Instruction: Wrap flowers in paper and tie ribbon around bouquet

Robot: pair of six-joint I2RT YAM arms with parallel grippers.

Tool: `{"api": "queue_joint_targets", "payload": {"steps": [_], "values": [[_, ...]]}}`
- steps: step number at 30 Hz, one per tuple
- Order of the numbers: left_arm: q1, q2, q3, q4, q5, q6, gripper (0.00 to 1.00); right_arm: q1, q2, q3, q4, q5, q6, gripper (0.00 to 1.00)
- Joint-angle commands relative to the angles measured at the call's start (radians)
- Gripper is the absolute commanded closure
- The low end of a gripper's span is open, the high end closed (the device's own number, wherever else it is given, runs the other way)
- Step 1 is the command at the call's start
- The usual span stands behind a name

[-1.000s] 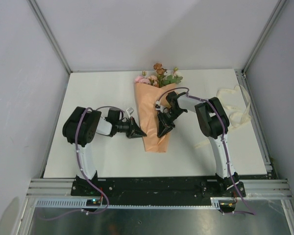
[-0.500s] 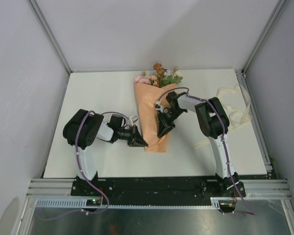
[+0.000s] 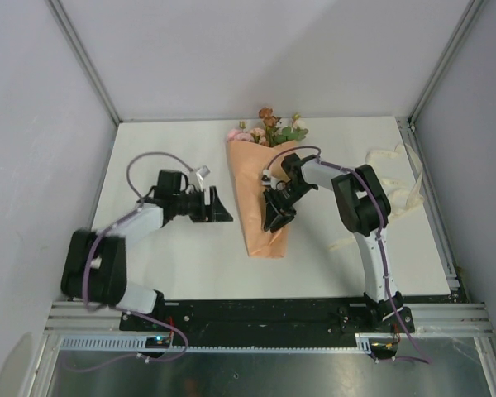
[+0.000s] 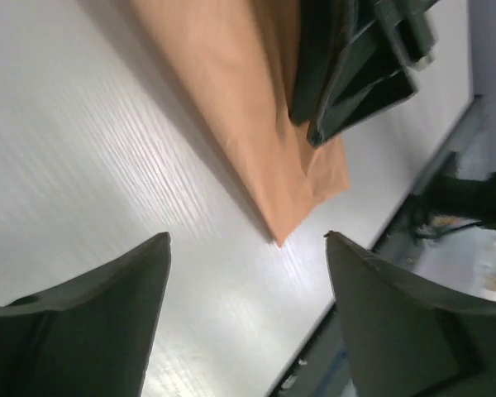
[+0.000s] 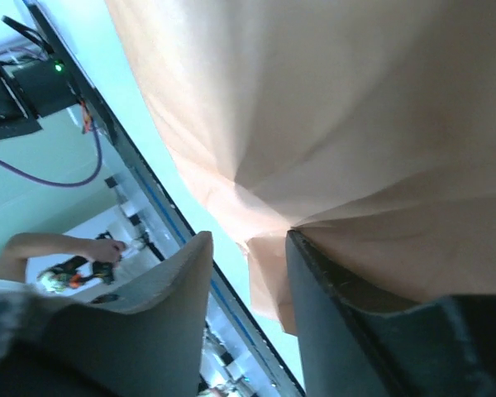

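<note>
Here, left tool (image 4: 246, 240) spread and empty, right tool (image 5: 246, 238) parted astride a paper (image 5: 355, 124) fold; unheld, the bouquet (image 3: 255, 186) could unroll.

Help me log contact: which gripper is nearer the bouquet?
Right. The right gripper is over the bouquet, its fingertips against the paper wrap. The left gripper is open above the table to the bouquet's left, apart from it.

Matte, softly creased peach paper (image 3: 248, 190) lies on a smooth white table (image 3: 198, 265) with a faint satin, wood-grain sheen.
</note>
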Motion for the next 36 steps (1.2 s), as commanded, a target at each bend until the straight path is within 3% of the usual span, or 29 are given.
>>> {"api": "queue_joint_targets", "payload": {"steps": [1, 5, 8, 11, 14, 15, 18, 20, 25, 31, 36], "values": [[-0.001, -0.277, 0.114, -0.199, -0.254, 0.332, 0.09, -0.017, -0.106, -0.031, 0.039, 0.105, -0.096, 0.49], [0.001, -0.409, 0.193, -0.202, -0.384, 0.44, 0.01, -0.035, -0.201, -0.019, 0.038, 0.084, -0.123, 0.39], [0.001, -0.435, 0.254, -0.201, -0.467, 0.413, 0.01, -0.041, -0.24, -0.011, 0.039, 0.075, -0.136, 0.35], [0.007, -0.385, 0.347, -0.293, -0.323, 0.455, 0.01, -0.044, -0.235, 0.007, 0.033, 0.055, -0.13, 0.34], [0.002, -0.306, 0.383, -0.34, -0.144, 0.355, 0.17, -0.048, -0.214, 0.014, 0.035, 0.04, -0.108, 0.37], [-0.015, -0.266, 0.383, -0.342, -0.115, 0.313, 0.28, -0.05, -0.207, 0.015, 0.039, 0.041, -0.1, 0.38], [-0.077, -0.153, 0.366, -0.331, -0.073, 0.197, 0.59, -0.062, -0.201, 0.014, 0.042, 0.034, -0.079, 0.42], [-0.129, -0.098, 0.324, -0.26, -0.07, 0.13, 0.67, -0.073, -0.209, 0.008, 0.047, 0.045, -0.073, 0.43], [-0.267, 0.057, 0.299, -0.069, -0.103, -0.004, 0.79, -0.1, -0.19, -0.018, 0.043, 0.102, -0.065, 0.45], [-0.35, 0.264, 0.371, -0.028, -0.159, -0.063, 0.86, -0.159, -0.239, -0.061, 0.025, 0.084, -0.086, 0.48], [-0.355, 0.354, 0.387, -0.028, -0.22, -0.07, 0.9, -0.243, -0.456, -0.161, -0.084, 0.203, -0.331, 0.46]]}}
